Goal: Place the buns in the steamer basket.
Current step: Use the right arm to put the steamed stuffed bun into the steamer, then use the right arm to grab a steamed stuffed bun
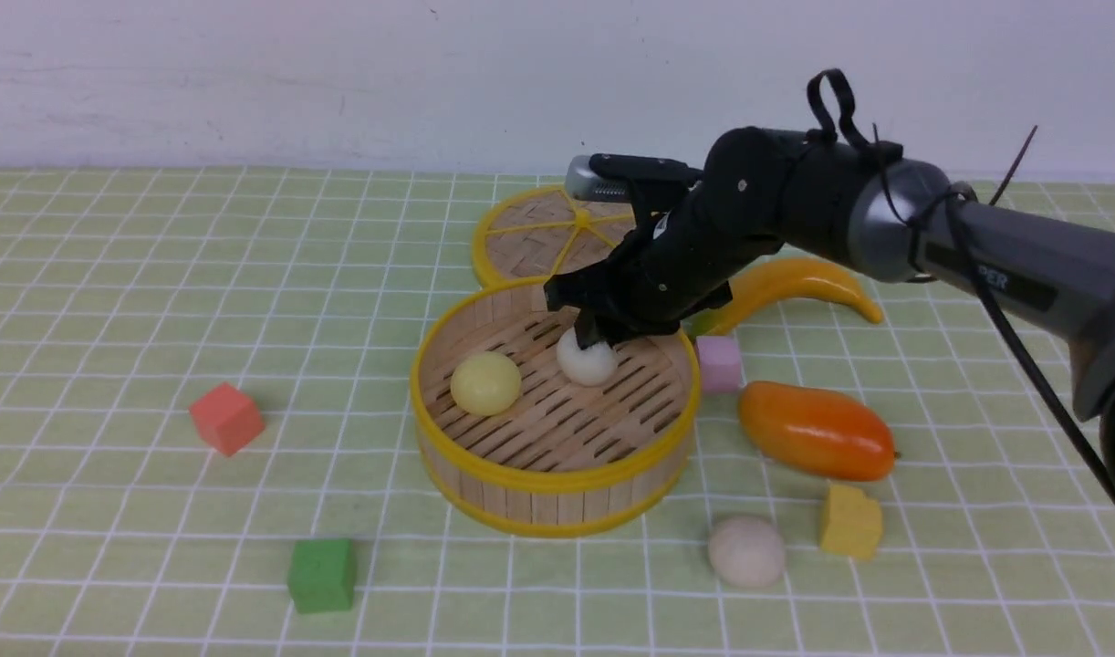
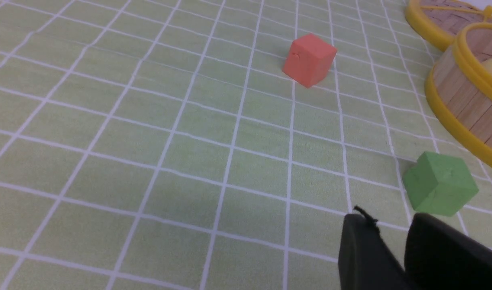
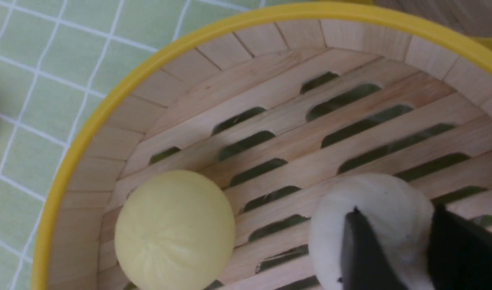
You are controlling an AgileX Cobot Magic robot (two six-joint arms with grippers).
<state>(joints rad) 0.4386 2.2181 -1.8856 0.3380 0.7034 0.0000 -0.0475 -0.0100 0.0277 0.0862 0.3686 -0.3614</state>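
The steamer basket [image 1: 557,479] stands mid-table. The glossy pale yellow bun [image 1: 485,383] lies on its slatted floor at the left; it also shows in the right wrist view [image 3: 174,229]. My right gripper [image 1: 596,336] reaches down into the basket and is opening around an off-white bun [image 1: 588,362], at or just above the floor. The other off-white bun [image 1: 746,550] lies on the cloth in front of the basket, to the right. My left gripper [image 2: 391,225] hovers empty by the green cube, jaws nearly together.
The woven lid [image 1: 530,237] lies behind the basket. A yellow banana [image 1: 795,283], pink cube [image 1: 719,363], orange mango [image 1: 815,431] and yellow block [image 1: 849,521] sit right of the basket. A red cube [image 1: 226,417] and green cube [image 1: 321,574] sit to its left.
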